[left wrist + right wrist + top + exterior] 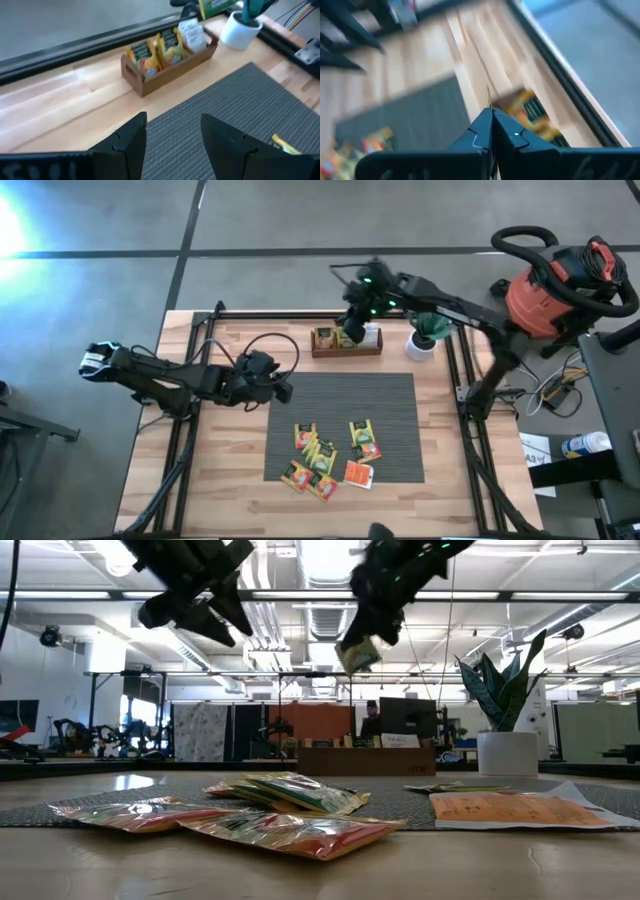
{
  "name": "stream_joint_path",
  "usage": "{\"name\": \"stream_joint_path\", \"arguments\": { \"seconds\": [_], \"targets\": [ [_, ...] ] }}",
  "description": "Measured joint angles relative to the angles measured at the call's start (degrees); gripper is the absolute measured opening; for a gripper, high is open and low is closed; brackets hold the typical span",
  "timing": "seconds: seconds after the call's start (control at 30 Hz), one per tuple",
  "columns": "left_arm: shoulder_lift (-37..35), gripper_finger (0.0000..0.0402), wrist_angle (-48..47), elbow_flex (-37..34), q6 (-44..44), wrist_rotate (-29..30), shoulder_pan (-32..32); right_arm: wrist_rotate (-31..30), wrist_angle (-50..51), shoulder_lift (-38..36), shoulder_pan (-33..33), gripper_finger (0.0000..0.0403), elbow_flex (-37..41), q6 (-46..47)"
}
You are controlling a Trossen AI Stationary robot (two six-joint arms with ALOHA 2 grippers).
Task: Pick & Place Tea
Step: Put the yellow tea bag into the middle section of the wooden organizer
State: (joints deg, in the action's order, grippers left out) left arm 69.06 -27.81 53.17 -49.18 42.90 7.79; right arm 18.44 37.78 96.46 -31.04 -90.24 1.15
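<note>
Loose flat foil tea sachets (325,455), orange, yellow and green, lie heaped on the grey ribbed mat (390,395). Three stand in the brown wooden tray (347,342). Above the tray, the right hand (352,330) pinches another sachet (358,653); beside the mat, the left hand (284,391) is spread and empty, so most remain.

My two arms black, jointed, tubular links. Left arm (165,377): white-capped end near shoulder, black cable looping above wrist. Right arm (450,308): green indicator lights glowing near wrist. Fingers (127,145) black, wedge-shaped, angular, matte plastic.
</note>
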Motion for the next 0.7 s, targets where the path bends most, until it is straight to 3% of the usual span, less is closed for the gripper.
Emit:
{"name": "stream_joint_path", "arguments": {
  "seconds": [0.2,0.3,0.43,0.53,0.7],
  "targets": [
    [0.25,0.0181,13.82,-0.02,11.63,-9.92,-4.89,3.82,-26.17,-13.03,3.37,0.0008,19.7,15.26],
    [1.12,0.0181,20.21,-0.02,15.57,-20.33,-8.8,3.89,-36.46,-16.72,5.55,0.0008,25.98,20.79],
    [4.18,0.0181,24.47,-0.02,16.08,-34.58,-13.17,0.27,-40.04,-18.51,7.6,0.0008,29.75,23.31],
    [7.21,0.0181,26.09,-0.09,15.86,-36.85,-13.9,-0.54,-40.86,-18.75,8.45,0.0008,30.17,24.98],
    [11.1,0.0181,36.97,-0.11,15.16,-37.07,-13.99,-2.12,-42.84,-18.18,10.36,0.0008,30.25,26.12]
  ]
}}
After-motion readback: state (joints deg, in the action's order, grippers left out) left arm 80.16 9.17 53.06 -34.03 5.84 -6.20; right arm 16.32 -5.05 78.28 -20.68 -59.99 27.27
